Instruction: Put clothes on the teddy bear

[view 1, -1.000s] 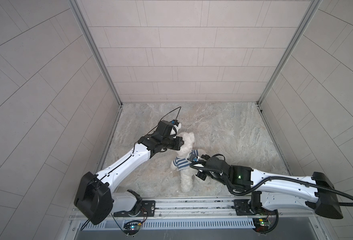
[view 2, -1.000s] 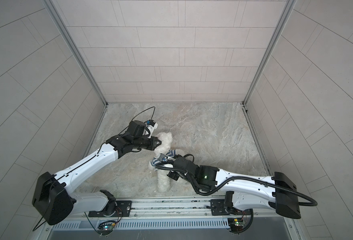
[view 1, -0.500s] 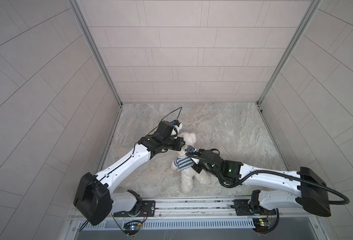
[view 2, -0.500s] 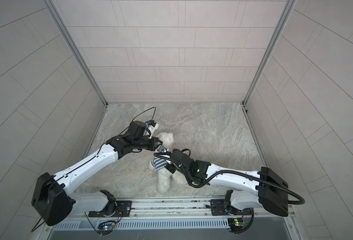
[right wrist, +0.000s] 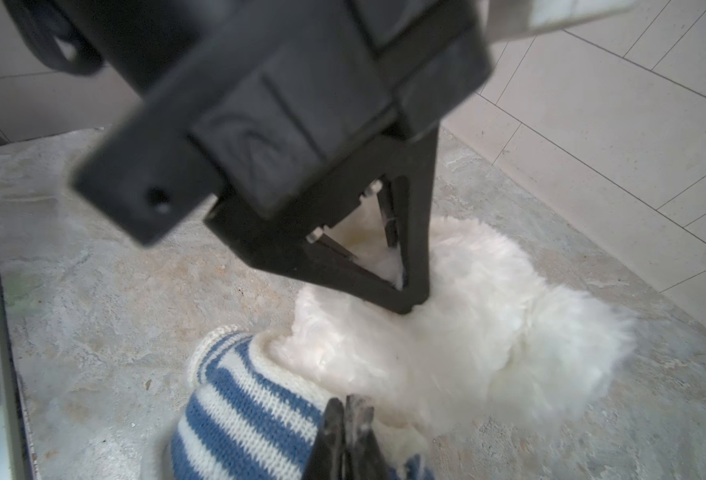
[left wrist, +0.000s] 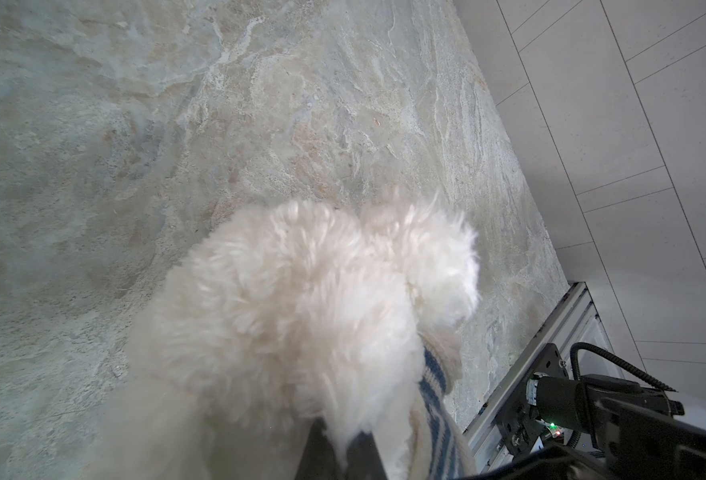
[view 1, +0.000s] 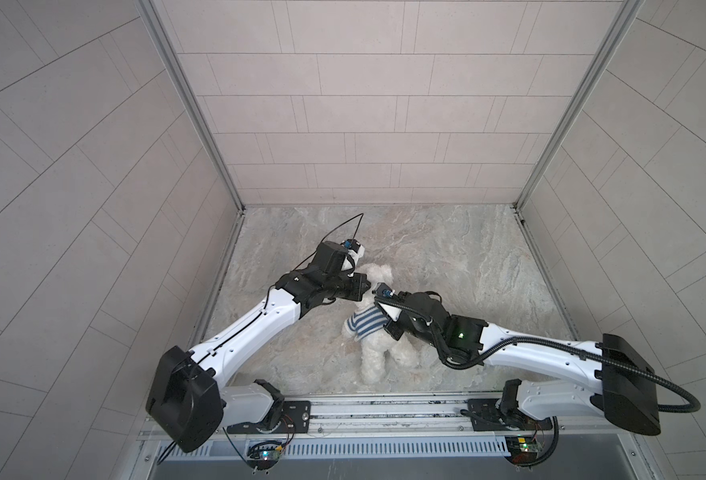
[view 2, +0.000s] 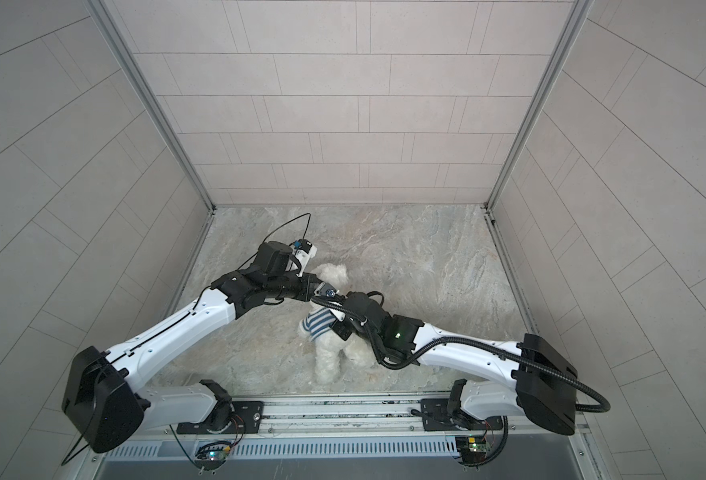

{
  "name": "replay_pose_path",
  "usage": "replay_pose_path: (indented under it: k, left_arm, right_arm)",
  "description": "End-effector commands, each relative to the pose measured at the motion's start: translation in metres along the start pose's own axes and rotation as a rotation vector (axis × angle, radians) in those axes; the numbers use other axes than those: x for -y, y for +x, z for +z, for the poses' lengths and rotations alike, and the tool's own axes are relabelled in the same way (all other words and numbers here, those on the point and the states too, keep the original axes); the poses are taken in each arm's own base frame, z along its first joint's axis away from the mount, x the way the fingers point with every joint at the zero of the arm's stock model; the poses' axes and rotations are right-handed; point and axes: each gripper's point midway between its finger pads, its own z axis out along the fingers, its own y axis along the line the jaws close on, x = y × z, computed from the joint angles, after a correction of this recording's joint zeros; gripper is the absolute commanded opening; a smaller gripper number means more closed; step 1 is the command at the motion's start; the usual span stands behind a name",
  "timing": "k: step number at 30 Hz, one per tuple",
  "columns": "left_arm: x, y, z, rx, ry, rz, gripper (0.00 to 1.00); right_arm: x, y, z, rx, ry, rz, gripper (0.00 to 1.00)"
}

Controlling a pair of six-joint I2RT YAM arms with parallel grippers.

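The stone-patterned surface (view 1: 446, 257) fills the floor of the tiled enclosure. In both top views the teddy bear (view 1: 374, 353) (view 2: 329, 353) lies on it near the middle of the front half, with its head toward the back wall and its legs toward the rail where my arms are mounted. I cannot tell whether it lies face up or face down.

A blue-and-white striped shirt (view 1: 365, 324) (right wrist: 239, 411) covers its torso. The fluffy head and both legs are bare.

My two arms meet over the bear from either side. My left end effector (right wrist: 405, 305) (left wrist: 340, 446) reaches in at the head. Its jaws are drawn together with a tuft of the bear's white fur pinched between the tips.

My right end effector (right wrist: 348, 409) sits just above the torso. Its fingertips are pressed together at the shirt's collar edge, where the knit meets the fur. I cannot tell whether any fabric is caught between them.
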Motion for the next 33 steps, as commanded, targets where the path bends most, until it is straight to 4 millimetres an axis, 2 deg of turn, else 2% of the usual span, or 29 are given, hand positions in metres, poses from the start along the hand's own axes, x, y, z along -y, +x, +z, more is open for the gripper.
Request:
replay_pose_path:
  k: [1, 6, 8, 10, 16, 20, 24, 25, 28, 33]
  left_arm:
    - [0.003, -0.012, -0.008, 0.047, 0.023, 0.003, 0.00]
    - [-0.007, -0.014, -0.009, 0.050, 0.010, -0.007, 0.00]
    - [-0.007, -0.015, -0.010, 0.055, 0.016, -0.007, 0.00]
    - [-0.007, -0.015, -0.010, 0.057, 0.017, -0.002, 0.00]
    - [-0.003, -0.026, -0.015, 0.117, 0.050, 0.019, 0.00]
    - [0.002, -0.031, -0.020, 0.153, 0.081, 0.035, 0.00]
    - [0.009, -0.033, -0.026, 0.184, 0.115, 0.059, 0.00]
    - [-0.001, -0.040, -0.031, 0.208, 0.102, 0.048, 0.00]
    - [-0.004, -0.049, -0.044, 0.252, 0.129, 0.048, 0.00]
    - [0.007, -0.062, -0.063, 0.324, 0.219, 0.067, 0.00]
  right_arm:
    - [0.003, -0.010, -0.026, 0.064, -0.013, 0.046, 0.12]
    - [0.021, 0.006, -0.046, 0.065, 0.061, 0.117, 0.21]
    - [0.022, 0.026, -0.046, 0.021, 0.075, 0.140, 0.27]
    - [0.021, 0.034, -0.047, 0.007, 0.068, 0.166, 0.32]
    - [0.008, 0.054, -0.051, 0.015, -0.006, 0.247, 0.59]
    - [0.008, 0.055, -0.061, 0.078, -0.031, 0.305, 0.71]
    - [0.009, 0.052, -0.070, 0.148, -0.066, 0.358, 0.75]
    - [0.009, 0.052, -0.071, 0.163, -0.080, 0.371, 0.76]
    - [0.011, 0.058, -0.071, 0.189, -0.106, 0.417, 0.78]
    - [0.010, 0.066, -0.065, 0.185, -0.143, 0.445, 0.79]
